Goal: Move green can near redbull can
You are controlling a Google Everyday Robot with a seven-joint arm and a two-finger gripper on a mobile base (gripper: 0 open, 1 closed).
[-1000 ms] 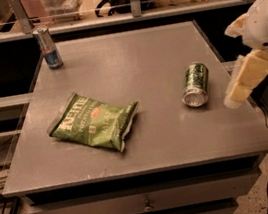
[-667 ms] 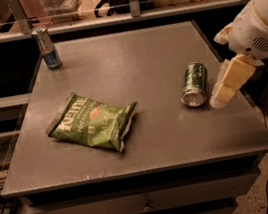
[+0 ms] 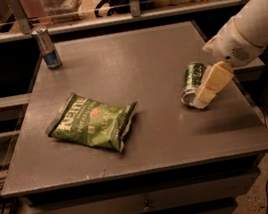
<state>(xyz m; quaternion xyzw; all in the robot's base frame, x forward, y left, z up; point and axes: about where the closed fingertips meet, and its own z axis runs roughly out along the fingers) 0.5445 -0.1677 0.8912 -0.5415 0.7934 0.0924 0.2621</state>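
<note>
A: Nearest bit, bottom of frame?

B: Front of the table [image 3: 146,150]: flat dark drawer fronts, w/ a small round knob [image 3: 148,207] at bottom centre. The top is a smooth grey slab w/ a matte sheen and square corners.

A: And on top?

B: Closest is the chip bag [image 3: 93,121], left of centre. It's a flat, crinkly green foil pouch w/ pale lettering, lying face up and skewed.

A: Green can?

B: The green can [image 3: 193,80] is right of centre, lying on its side. It's a dark green cylinder w/ a lighter pattern, and its silver end faces the front edge.

A: Gripper?

B: The gripper [image 3: 207,92] is at the can's right side, a cream, blocky, matte piece laid along it. Its tip overlaps the can's near end. It's wide open, not clamped on the can. Behind it the arm [image 3: 250,27] is white, rounded and smooth, coming in from the right edge.

A: Farther back?

B: The redbull can [image 3: 46,48] is in the upper left, at the table's far left corner. It's slim and upright, blue and silver w/ a silver top. It sits well apart from the green can, diagonally across the slab.

A: Counts?

B: 2 cans, 1 bag, 1 gripper, 1 table.
</note>
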